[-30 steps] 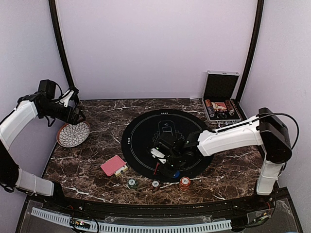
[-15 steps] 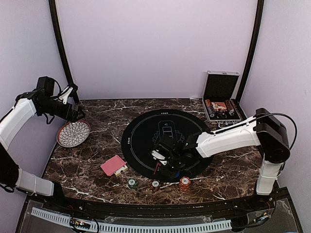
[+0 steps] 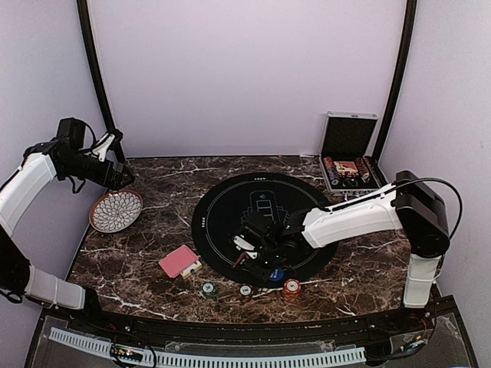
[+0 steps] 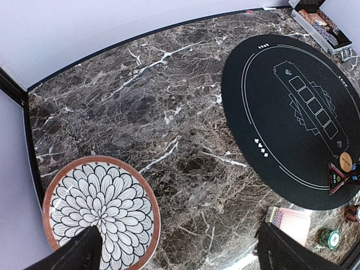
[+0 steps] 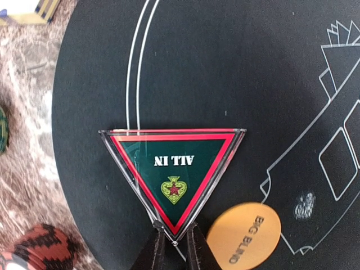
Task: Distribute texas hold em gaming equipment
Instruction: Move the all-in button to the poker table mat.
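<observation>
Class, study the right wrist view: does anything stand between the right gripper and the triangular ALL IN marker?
Nothing visible does. The right gripper pinches the ALL IN marker at the corner pointing toward it, over the black mat. The round BIG BLIND disc lies close beside that corner, not between fingers and marker.

The marble table [image 3: 153, 230] carries a black mat [image 3: 230, 199], plate [image 3: 115, 211], cards [image 3: 178, 261], chips [image 3: 209, 290] and case [image 3: 349, 136].

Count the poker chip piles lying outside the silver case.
3. Green pile, red-and-white pile and orange pile on the marble table near its front edge. The right arm may hide more.
</observation>
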### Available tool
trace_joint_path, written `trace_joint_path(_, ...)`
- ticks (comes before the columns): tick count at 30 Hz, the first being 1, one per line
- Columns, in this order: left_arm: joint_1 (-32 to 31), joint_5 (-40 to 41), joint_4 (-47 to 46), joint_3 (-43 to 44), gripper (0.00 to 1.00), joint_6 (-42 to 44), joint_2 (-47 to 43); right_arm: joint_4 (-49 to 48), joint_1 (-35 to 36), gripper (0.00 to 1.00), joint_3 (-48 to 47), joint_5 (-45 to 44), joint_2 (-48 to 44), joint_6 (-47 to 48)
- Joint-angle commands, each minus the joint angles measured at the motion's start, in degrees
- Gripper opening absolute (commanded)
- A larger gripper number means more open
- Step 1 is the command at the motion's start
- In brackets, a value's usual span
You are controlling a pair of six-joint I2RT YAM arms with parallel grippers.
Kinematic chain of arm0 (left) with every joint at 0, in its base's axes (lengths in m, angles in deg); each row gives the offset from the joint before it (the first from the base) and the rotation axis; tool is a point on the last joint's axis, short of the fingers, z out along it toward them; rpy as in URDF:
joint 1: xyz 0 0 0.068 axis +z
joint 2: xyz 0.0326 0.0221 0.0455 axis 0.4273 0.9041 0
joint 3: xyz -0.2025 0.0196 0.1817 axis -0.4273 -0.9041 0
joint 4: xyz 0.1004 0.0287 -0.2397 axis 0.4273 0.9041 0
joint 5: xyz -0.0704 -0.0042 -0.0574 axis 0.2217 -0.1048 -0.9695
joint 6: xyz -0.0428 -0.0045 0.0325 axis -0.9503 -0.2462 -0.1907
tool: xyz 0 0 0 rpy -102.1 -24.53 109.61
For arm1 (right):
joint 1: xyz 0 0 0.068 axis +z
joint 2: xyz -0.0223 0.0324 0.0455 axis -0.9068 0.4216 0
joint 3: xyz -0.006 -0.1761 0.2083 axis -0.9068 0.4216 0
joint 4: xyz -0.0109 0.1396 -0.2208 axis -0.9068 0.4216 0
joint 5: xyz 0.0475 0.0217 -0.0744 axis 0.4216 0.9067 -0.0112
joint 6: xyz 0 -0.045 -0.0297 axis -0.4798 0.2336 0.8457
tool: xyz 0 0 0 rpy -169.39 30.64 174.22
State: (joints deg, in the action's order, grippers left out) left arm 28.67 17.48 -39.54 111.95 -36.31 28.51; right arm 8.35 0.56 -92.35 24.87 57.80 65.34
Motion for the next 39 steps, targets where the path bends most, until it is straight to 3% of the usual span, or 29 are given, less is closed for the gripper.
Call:
trace_joint_path(1,0.3,-1.2,1.8,2.4,0.99,1.2,0.1,-1.5,0.4,0.13,-2.8,-0.3,3.7,-0.6)
trace_joint_path(16,0.3,-1.6,2.5,2.6,0.99,1.3,-0.3,-3.7,-1.6,0.13,-17.2,-4.9,15.4,-5.5)
trace_joint_path(28,0.3,-2.4,4.0,2.9,0.99,0.6,0.2,0.3,-4.1,0.13,-35.0,-13.0,26.3,-9.1)
trace_joint_path(39,0.3,-3.2,5.6,2.6,0.99,1.7,1.5,2.2,-6.5,0.15,-47.2,-8.7,32.6,-8.7)
